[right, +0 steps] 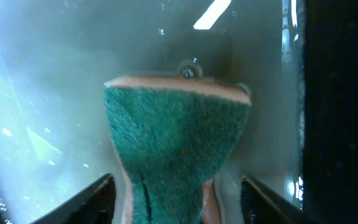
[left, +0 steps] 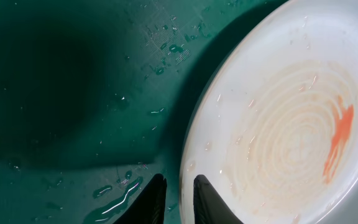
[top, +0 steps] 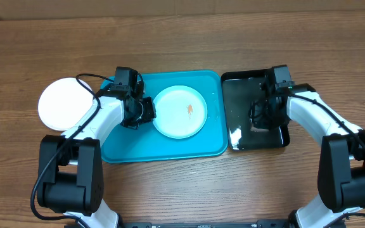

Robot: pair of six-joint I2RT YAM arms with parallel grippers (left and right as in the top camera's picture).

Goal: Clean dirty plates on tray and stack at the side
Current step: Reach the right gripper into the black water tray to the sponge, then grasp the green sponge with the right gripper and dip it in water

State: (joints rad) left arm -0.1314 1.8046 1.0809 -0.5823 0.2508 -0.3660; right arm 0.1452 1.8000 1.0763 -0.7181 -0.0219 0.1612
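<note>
A pale dirty plate (top: 179, 113) with an orange smear lies in the middle of the turquoise tray (top: 125, 149). My left gripper (top: 147, 111) is at the plate's left edge. In the left wrist view the plate (left: 278, 124) fills the right side over the wet tray (left: 73, 93). My left gripper (left: 180, 199) is slightly open astride the rim, one finger outside it and one inside. My right gripper (top: 262, 117) hangs over the black tray (top: 246, 136). In the right wrist view it (right: 179, 202) stands open around a green sponge (right: 176, 137), with gaps on both sides.
A white plate (top: 61, 104) lies on the wooden table left of the turquoise tray. The black tray holds water, and its dark wall (right: 340, 112) rises just right of the sponge. Droplets dot the turquoise tray's floor.
</note>
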